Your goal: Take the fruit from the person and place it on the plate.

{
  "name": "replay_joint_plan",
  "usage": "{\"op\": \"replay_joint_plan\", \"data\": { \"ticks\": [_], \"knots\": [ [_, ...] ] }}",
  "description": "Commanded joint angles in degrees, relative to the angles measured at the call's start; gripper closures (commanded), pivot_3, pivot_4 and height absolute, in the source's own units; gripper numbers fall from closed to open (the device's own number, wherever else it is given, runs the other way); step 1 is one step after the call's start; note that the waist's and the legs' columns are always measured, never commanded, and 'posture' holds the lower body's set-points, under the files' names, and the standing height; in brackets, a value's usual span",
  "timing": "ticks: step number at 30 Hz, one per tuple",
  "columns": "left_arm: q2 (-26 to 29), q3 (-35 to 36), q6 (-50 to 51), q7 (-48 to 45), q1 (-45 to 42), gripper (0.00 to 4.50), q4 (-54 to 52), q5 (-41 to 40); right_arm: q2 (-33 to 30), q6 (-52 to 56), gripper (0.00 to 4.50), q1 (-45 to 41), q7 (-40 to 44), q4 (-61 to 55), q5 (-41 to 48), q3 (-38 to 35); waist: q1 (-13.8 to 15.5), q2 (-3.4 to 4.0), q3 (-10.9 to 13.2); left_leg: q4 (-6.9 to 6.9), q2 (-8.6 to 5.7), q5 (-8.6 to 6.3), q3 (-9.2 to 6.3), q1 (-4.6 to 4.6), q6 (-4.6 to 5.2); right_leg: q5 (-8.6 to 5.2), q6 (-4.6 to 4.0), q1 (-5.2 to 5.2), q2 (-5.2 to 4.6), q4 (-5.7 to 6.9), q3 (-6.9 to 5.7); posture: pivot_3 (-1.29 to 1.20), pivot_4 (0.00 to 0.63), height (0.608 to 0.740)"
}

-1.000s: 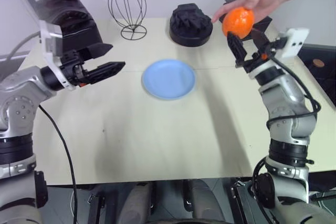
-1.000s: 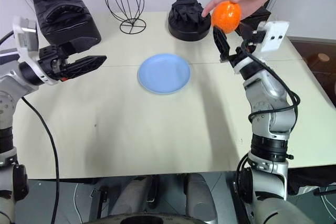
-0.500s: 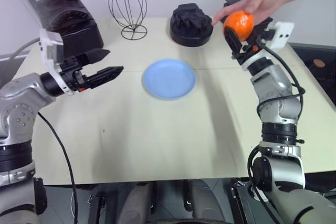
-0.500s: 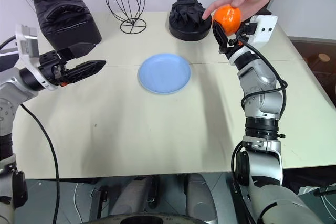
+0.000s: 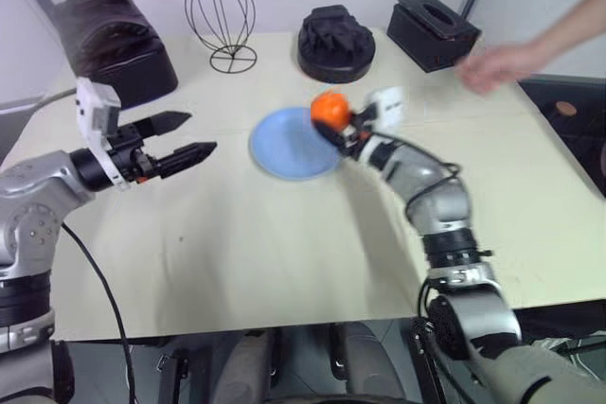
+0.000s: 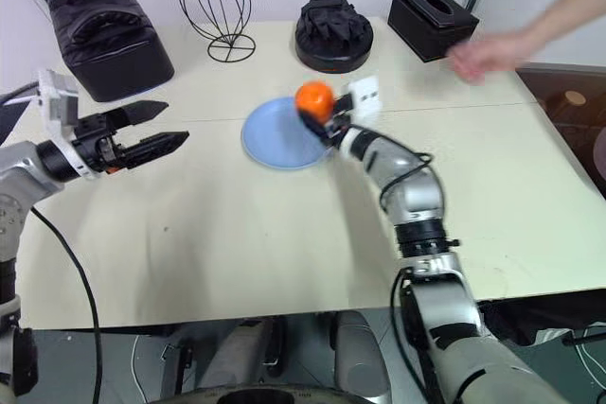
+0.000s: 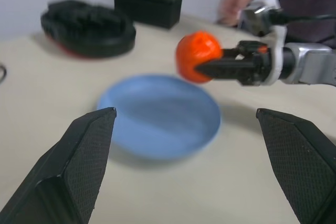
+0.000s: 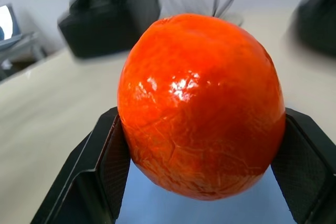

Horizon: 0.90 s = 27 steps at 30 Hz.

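The fruit [image 6: 314, 100] is clamped between the two black fingers of the right gripper [image 6: 318, 120] and is carried in the air above the right-hand edge of the plate [image 6: 270, 139], not yet resting on it. In the right wrist view the fruit [image 8: 202, 106] is seen pressed on both sides by the finger pads, with the blue of the plate visible beneath it. The plate lies flat near the middle of the table [image 6: 237, 234], with nothing on it.

The person's hand [image 6: 488, 54] is seen well apart from the fruit, off to the right and beside the black box [image 6: 431, 16], and no contact with the fruit is made by it. The handover is therefore judged complete: the fruit is held by the robot alone. What is left is judged to be the last part of the task, in which the fruit is to be brought lower over the plate's middle and released.

The left gripper [image 5: 189, 136] is held with its fingers spread apart and empty, to the left of the plate and clear of it. A round black object [image 6: 331, 30], a wire frame [image 6: 216, 2] and a black bag [image 6: 104, 30] stand along the far side of the table, untouched
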Motion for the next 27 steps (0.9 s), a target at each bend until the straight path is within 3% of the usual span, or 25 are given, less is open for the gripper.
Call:
{"op": "replay_joint_plan", "data": {
  "ticks": [1, 8, 11, 17, 27],
  "knots": [
    [1.58, -0.03, -2.15, -0.29, 2.27, 0.0, -2.76, 2.73, 1.17, -3.6, 1.41, -5.22, 1.06, 4.99, -2.28, 0.06, 0.11, 0.0, 0.0, 0.0, -0.01, 0.0, 0.0, -0.04, 0.0, 0.0, 0.0, -0.04, -0.01, -0.01, 0.0, 0.0, 0.15, 0.74],
    [0.83, 1.93, -0.93, 1.4, 5.61, 0.0, -6.44, 1.89, 1.65, -5.97, 1.41, -9.01, 2.87, 12.92, -6.09, 1.07, -0.05, -0.01, 0.0, -0.04, -0.03, -0.01, -0.02, -0.05, -0.02, 0.0, 0.0, -0.09, -0.02, -0.01, -0.01, 0.0, 0.15, 0.74],
    [0.33, 2.29, -0.73, 2.29, 6.69, 0.0, -7.56, 1.6, 1.34, -6.26, 0.03, -9.74, 2.12, 15.31, -7.04, 0.13, -0.2, -0.01, 0.0, -0.08, -0.03, 0.0, -0.02, -0.05, -0.03, 0.0, 0.0, -0.12, -0.03, 0.0, 0.0, 0.0, 0.15, 0.74],
    [-0.29, 1.72, -1.0, 3.36, 6.78, 0.0, -7.92, 1.44, 0.59, -7.23, 0.03, -10.72, 1.98, 14.06, -8.24, -0.47, -0.21, 0.0, 0.0, -0.1, -0.02, 0.01, -0.02, -0.05, -0.05, 0.01, 0.0, -0.14, -0.02, 0.0, 0.0, 0.0, 0.15, 0.74],
    [-1.96, 3.4, -4.68, 8.59, 5.86, 0.0, -4.97, 5.14, -9.95, 4.42, 0.03, -4.86, 1.57, -17.14, -1.34, -8.79, 0.57, -0.01, 0.0, -0.11, -0.03, 0.0, -0.02, -0.08, -0.05, 0.0, 0.0, -0.15, -0.03, -0.02, -0.01, 0.0, 0.15, 0.74]
  ]
}}
